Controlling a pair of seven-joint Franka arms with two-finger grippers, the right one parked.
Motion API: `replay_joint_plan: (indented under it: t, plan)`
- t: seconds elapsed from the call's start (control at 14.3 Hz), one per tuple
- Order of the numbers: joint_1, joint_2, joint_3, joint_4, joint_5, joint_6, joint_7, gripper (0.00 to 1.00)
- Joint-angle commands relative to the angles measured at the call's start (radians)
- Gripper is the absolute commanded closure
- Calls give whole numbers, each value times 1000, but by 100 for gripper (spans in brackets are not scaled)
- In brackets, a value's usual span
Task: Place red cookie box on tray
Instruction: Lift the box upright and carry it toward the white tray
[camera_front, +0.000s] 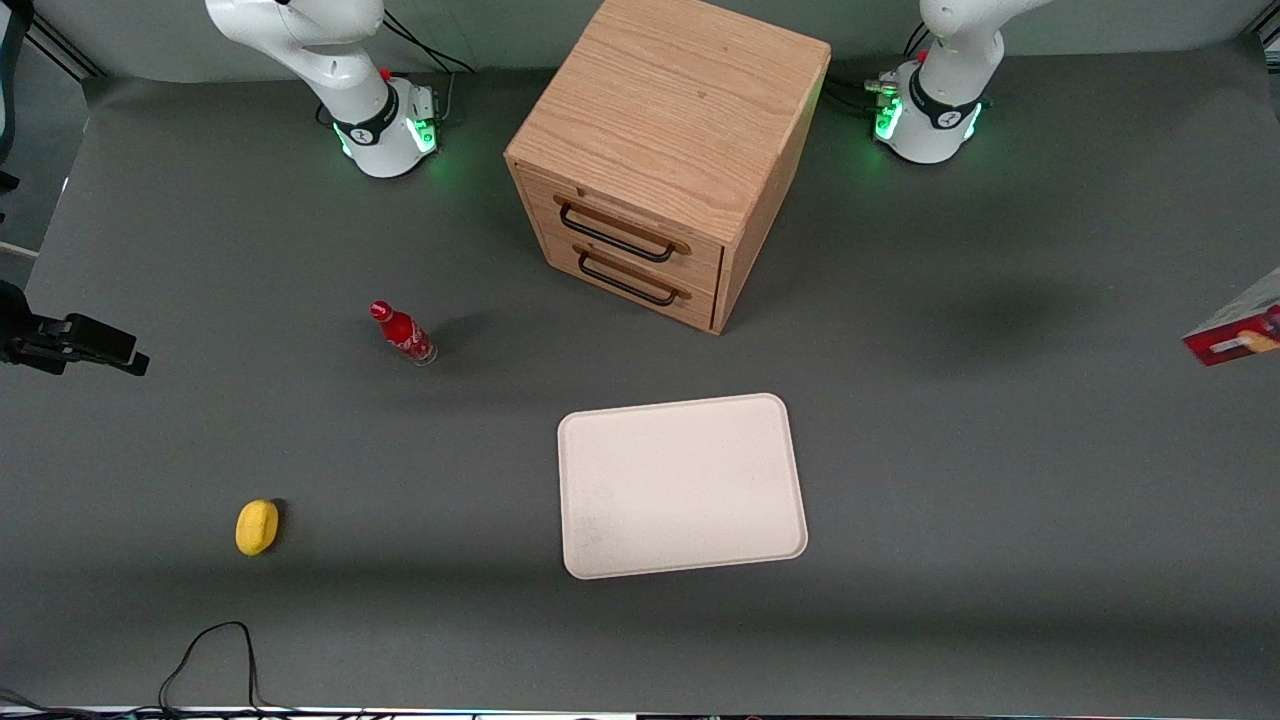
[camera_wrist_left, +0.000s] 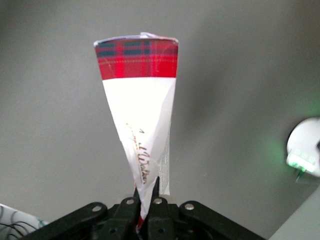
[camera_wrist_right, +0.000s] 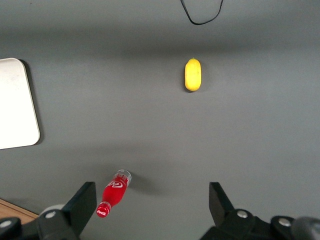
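Here the gripper (camera_wrist_left: 147, 207) is clenched on one end of the red cookie box (camera_wrist_left: 140, 115), which hangs above the gray bench (camera_front: 1000, 480) at the working arm's edge. The tray (camera_front: 680, 485) lies flat, well apart, in front of the wooden cabinet (camera_front: 665, 150), with bare bench between.

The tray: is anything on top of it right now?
Nothing: the tray lies bare. The red cookie box hangs in the gripper, jaws shut on it, toward the working arm's end of the table.
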Motion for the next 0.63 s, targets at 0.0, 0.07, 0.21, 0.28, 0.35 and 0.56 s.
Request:
replay_joint_plan:
  t: [0.0, 0.07, 0.21, 0.28, 0.35, 0.56]
  plan:
    - [-86, 1, -22, 26, -16, -32, -241, 100]
    - [-113, 4, -38, 26, -27, -30, -329, 100]
    - [-179, 13, -62, 28, -50, -18, -516, 100]
    - [-216, 18, -76, 28, -51, -9, -608, 100]
    - [-254, 35, -87, 30, -53, 6, -710, 100]
    - [-362, 82, -96, 42, -123, 43, -999, 100]
